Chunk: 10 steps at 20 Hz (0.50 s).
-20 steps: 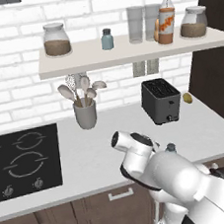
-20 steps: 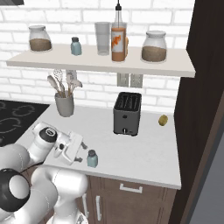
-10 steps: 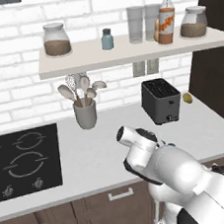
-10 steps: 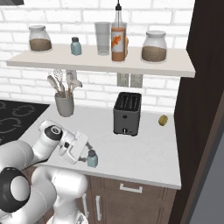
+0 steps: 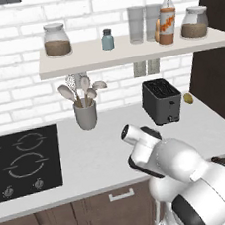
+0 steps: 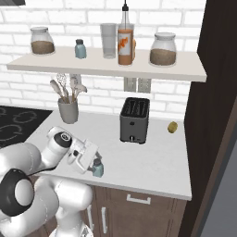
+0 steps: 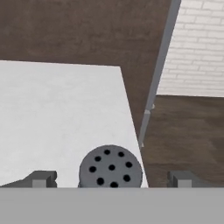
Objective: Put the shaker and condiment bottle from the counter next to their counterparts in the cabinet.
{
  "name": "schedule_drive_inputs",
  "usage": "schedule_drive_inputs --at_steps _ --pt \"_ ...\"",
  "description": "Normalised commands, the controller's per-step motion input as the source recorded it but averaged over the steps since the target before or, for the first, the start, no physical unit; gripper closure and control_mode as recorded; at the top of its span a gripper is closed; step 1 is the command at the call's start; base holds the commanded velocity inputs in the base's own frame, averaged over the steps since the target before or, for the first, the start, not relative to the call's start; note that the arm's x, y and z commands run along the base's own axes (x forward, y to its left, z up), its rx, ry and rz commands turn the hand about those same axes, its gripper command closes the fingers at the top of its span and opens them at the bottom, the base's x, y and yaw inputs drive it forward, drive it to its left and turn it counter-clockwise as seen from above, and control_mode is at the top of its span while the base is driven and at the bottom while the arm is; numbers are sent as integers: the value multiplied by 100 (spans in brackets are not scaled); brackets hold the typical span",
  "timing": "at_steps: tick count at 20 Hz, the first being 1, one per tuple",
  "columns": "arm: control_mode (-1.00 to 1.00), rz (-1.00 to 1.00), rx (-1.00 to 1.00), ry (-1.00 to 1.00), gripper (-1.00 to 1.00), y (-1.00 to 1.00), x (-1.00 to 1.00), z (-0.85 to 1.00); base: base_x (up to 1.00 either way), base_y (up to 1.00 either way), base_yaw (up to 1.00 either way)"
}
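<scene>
— Where's the shaker (image 6: 97, 167)?
— Upright near the front edge of the surface (image 6: 152, 157), tiny, blue-grey, dark perforated cap.
— And the condiment bottle (image 6: 125, 40)?
— Upright on the cabinet (image 6: 185, 69) shelf, beside clear glasses.

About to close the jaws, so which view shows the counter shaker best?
The hand view: the shaker shows its holed dark cap from above, centred between the two open finger tips. The right base view shows the shaker whole but small, standing near the counter's front edge by the gripper. In the left base view the arm hides it.
</scene>
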Motion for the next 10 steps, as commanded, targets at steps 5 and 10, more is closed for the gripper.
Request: schedule_drive_inputs --at_steps 5,10 --pt "-100 4 0 0 100 -4 -21 -74 0 0 0" --pt "-100 7 1 0 100 -10 -19 -39 0 0 0"
